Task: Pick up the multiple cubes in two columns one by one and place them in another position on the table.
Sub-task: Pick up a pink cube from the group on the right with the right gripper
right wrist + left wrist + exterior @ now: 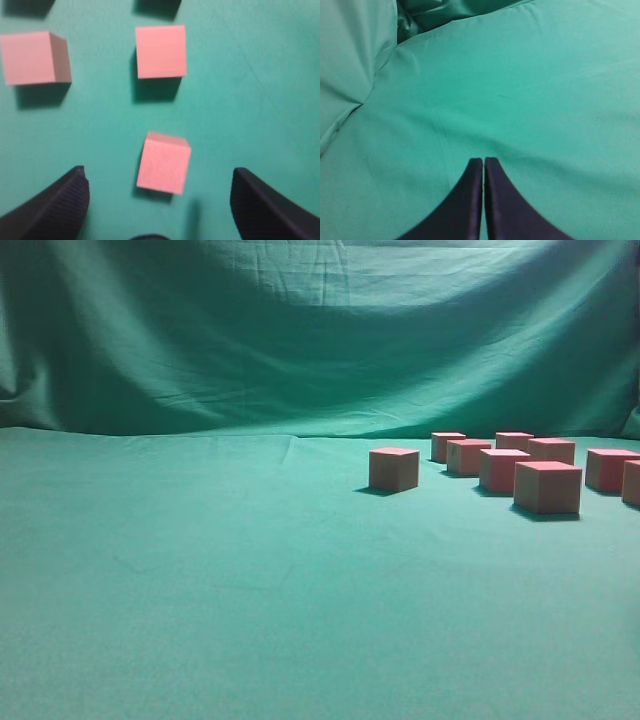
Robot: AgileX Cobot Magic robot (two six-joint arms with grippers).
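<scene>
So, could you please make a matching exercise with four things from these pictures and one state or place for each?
Things:
1. left gripper
2. right gripper
3. lone cube
4. backdrop cloth

States or places:
A. hangs in folds behind the table
B. jaws wide apart above a cube
C. jaws pressed together, holding nothing
D. stands left of the other cubes, touching none

Pairs: 1-C, 2-B, 3-D, 4-A

Rightmost of the cubes (632,483) cut by frame edge in the high view; two cropped above in the right wrist view
</scene>
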